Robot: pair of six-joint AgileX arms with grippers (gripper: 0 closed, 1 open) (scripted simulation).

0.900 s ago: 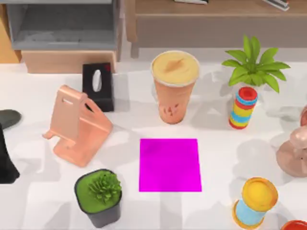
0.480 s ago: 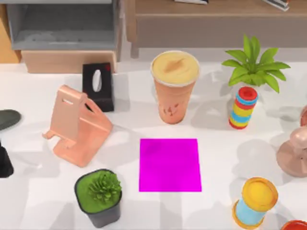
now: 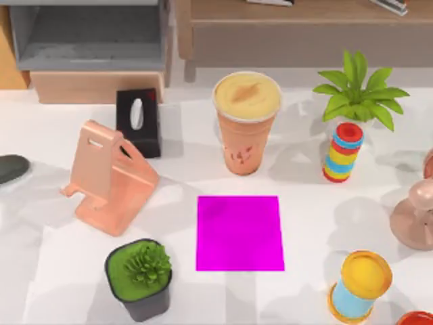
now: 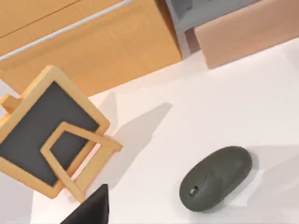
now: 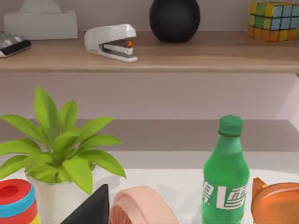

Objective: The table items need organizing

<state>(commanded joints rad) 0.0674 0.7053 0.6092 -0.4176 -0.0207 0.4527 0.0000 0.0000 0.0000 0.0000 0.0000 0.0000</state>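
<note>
A dark grey computer mouse [image 3: 12, 168] lies at the far left edge of the white table [image 3: 325, 210], well apart from the magenta mat [image 3: 239, 233] at the centre, while a tall orange cup [image 3: 246, 122] with a creamy top stands upright just behind that mat. From the left wrist camera the mouse [image 4: 216, 178] rests flat on bare tabletop, with a wooden-framed chalkboard [image 4: 46, 135] off to one side. The mouse looks light, rigid and smooth-shelled, so a pinch across its narrow flanks seems the safest hold; its domed top could slip between fingers. The cup looks taller and top-heavy, likely to tip if nudged high, and would be best gripped around its middle. A dark wedge, apparently part of the left gripper [image 4: 91, 210], juts into the wrist view near the chalkboard; whether its fingers are spread or closed cannot be told, and nothing is seen touching the mouse.
</note>
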